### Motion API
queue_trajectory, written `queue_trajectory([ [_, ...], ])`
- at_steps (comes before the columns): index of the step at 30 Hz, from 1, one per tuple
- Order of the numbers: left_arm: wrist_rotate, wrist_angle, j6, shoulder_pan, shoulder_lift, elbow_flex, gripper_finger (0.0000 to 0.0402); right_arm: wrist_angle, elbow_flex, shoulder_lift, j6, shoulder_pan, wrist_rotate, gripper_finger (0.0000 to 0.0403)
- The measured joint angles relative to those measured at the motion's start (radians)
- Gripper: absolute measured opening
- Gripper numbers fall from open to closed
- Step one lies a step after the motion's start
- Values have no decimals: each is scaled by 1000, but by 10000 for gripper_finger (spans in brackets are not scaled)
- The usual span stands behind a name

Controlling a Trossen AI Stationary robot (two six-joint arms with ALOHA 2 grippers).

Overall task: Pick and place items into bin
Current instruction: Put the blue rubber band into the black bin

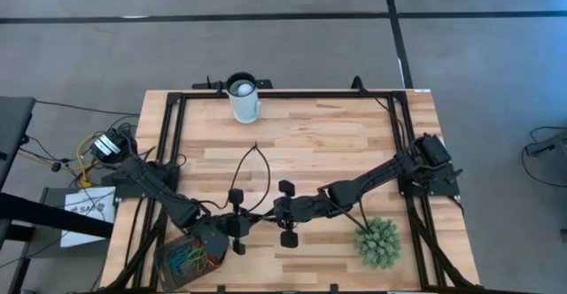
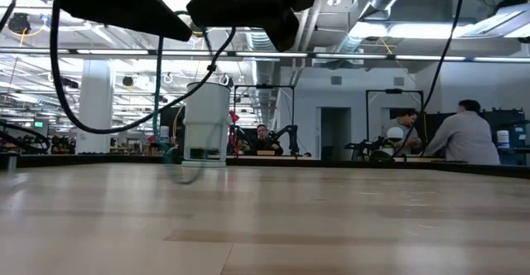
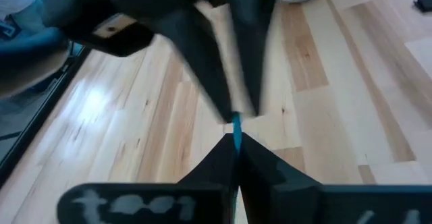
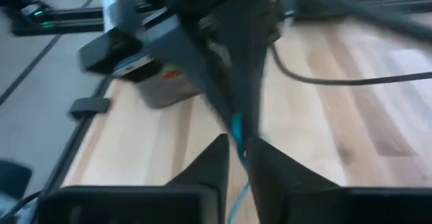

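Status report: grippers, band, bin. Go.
Left gripper shut on blue band; right gripper meets it tip to tip, same band between its jaws. Bin at near left corner, bands inside. Nothing in the way.

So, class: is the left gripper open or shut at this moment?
Shut. In the left wrist view the left gripper has its two dark fingers pressed together on a thin blue band, with no gap between them.

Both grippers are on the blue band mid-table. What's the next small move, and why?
Probably ease the right gripper back. The left gripper is shut on the blue band, and the two grippers meet tip to tip on it, so the handover looks made. The bin sits at the near-left corner under the left arm, so that arm can carry it there.
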Motion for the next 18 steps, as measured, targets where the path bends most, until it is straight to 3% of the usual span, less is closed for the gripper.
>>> queue_trajectory([
  [3, -26, 0, -41, -17, 0, 0, 0, -11, 0, 0, 15, 11, -61, 75],
  [9, -10, -111, -101, -113, -3, 83, 0, -88, 0, 0, 60, 54, -70, 110],
  [14, -46, -565, -221, -259, -8, 310, 0, -185, 0, 0, 78, 91, -69, 114],
  [16, -32, -815, -373, -315, -9, 419, 0, -215, 0, 0, 112, 102, -69, 113],
  [18, 54, -1044, -601, -355, -4, 519, 0, -236, 0, 0, 139, 111, -69, 112],
])
